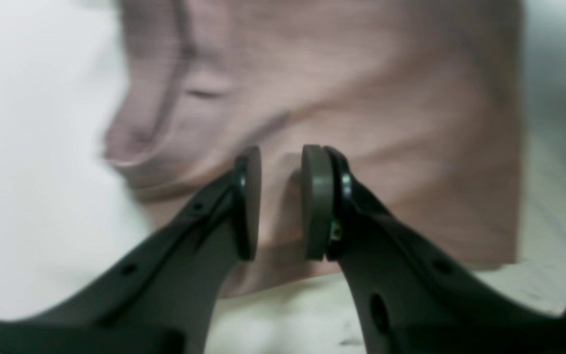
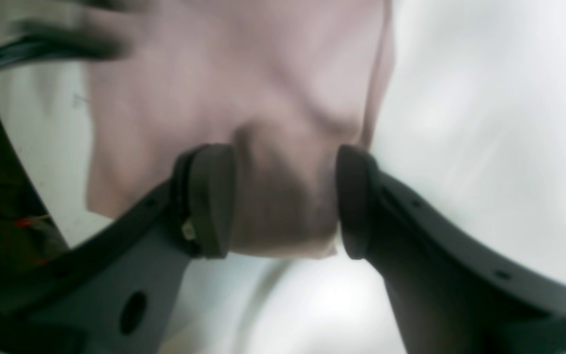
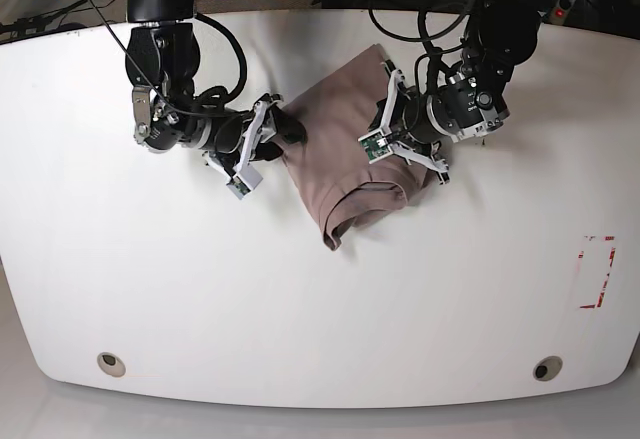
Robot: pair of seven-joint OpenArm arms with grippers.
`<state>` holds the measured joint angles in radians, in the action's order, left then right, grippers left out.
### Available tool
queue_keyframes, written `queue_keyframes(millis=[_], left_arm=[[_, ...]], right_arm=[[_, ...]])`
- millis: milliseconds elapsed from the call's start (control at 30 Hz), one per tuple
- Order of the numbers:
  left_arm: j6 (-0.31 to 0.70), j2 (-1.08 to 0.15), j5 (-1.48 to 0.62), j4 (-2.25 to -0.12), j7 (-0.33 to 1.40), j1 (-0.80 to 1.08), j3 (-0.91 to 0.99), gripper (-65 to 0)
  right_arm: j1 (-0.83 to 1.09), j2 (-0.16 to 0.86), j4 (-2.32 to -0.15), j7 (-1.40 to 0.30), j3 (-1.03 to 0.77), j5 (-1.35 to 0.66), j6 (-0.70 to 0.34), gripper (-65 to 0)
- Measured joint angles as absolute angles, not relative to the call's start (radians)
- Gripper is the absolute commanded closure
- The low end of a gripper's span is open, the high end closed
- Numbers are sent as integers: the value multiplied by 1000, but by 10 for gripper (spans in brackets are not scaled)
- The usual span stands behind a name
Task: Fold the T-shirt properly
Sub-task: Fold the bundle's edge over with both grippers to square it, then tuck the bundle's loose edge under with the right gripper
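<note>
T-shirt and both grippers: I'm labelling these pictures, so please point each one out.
T-shirt (image 3: 340,164), base view, middle of the cloth.
Left gripper (image 1: 281,201), left wrist view, gap between its fingers.
Right gripper (image 2: 287,201), right wrist view, between its fingers, over bunched cloth.

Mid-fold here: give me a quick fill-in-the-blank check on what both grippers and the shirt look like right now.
1. The only garment on the white table is a mauve-brown ____.
2. In the right wrist view, a bunch of the T-shirt sits between the pads of the ____ gripper.
3. In the base view, the left gripper is on the T-shirt's ____ side.
4. The red-and-white marking lies near the table's ____ edge in the base view.

Missing words: T-shirt; right; right; right
</note>
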<state>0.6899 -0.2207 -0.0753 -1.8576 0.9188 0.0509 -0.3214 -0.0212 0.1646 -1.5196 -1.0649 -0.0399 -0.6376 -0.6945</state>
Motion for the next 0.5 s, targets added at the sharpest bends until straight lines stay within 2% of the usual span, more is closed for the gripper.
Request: queue_keyframes(millis=[200, 367, 500], left_arm=[[689, -227, -78, -1729, 902, 37, -319, -122], [697, -276, -131, -1606, 823, -20, -358, -122], [693, -329, -109, -1631, 796, -8, -360, -122]], right_arm=[[-31, 217, -1397, -916, -38, -628, -699, -304], [-25, 284, -1428, -919, -47, -630, -699, -304], [-6, 326, -1493, -921, -46, -677, -697, -304]])
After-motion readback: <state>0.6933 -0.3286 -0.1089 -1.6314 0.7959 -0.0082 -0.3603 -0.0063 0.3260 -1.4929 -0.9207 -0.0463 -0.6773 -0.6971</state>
